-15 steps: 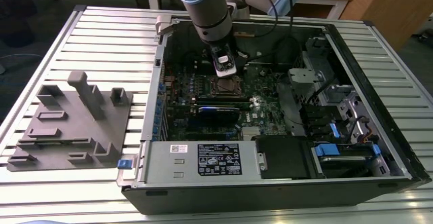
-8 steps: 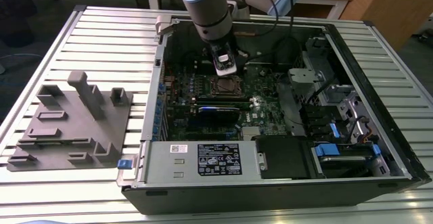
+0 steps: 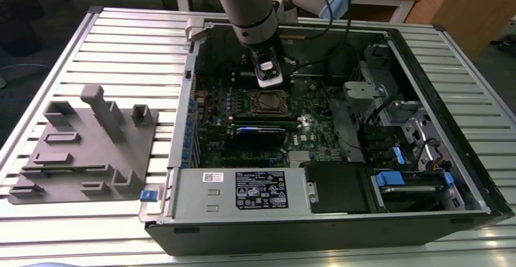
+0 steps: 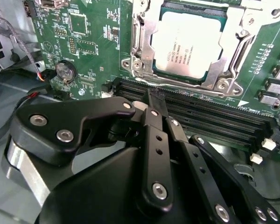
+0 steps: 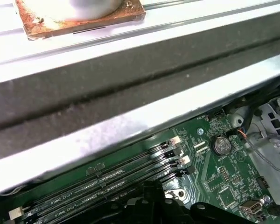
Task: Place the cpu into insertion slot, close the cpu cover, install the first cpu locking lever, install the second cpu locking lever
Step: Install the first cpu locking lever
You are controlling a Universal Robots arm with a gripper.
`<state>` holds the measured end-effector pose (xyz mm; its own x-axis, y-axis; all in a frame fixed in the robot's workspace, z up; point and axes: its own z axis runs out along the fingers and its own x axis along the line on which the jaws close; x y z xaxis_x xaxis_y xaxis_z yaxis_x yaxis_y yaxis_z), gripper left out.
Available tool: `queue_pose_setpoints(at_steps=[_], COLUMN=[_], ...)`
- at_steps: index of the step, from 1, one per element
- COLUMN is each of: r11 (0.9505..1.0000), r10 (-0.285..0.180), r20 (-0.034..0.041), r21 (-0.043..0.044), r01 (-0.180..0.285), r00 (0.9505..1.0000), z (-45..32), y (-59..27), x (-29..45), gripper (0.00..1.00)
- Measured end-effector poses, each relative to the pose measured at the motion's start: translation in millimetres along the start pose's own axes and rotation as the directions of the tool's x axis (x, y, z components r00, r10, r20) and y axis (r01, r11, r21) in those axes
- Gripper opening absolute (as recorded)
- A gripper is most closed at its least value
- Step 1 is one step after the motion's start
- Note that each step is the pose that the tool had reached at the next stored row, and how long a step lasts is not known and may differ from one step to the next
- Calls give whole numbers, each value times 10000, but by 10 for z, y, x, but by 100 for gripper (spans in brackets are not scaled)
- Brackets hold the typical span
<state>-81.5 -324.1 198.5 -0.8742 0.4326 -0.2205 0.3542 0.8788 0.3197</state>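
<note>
We saw the pale silvery-grey square cpu (image 4: 189, 44) seated in the shiny-rimmed square insertion slot (image 3: 267, 102), thin silvery metal frame cpu cover (image 4: 233, 35) down around it. The black pincer (image 4: 156, 100) hovered just beside the slot over the long black memory slots (image 4: 210, 123), fingers together, holding nothing.

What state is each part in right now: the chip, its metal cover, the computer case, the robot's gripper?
chip: seated in its socket.
metal cover: down around the chip.
computer case: side open, lying flat.
gripper: above the memory slots, holding nothing.
</note>
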Motion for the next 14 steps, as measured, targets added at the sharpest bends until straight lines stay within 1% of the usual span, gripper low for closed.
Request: queue_pose_setpoints(at_steps=[4, 5, 6, 8, 10, 11, 13, 14], r11=[10000, 9999, 9997, 9982, 9951, 9928, 9873, 9843], r10=[-4, -32, -73, -174, -267, -318, -412, -453], r20=[3, 20, 47, 88, 86, 79, 59, 48], r21=[10, 102, 226, 577, 950, 1155, 1537, 1707], r01=[4, 32, 72, 169, 258, 307, 398, 438], r00=[10000, 10000, 10000, 9998, 9996, 9995, 9991, 9990], z=[-1, -2, -1, -2, -1, -1, -2, -1], y=[0, 0, 0, 0, 0, 0, 0, 0], x=[0, -1, -1, 0, 0, 0, 0, 0], gripper=[11, 11, 11, 11, 11, 11, 11, 11])
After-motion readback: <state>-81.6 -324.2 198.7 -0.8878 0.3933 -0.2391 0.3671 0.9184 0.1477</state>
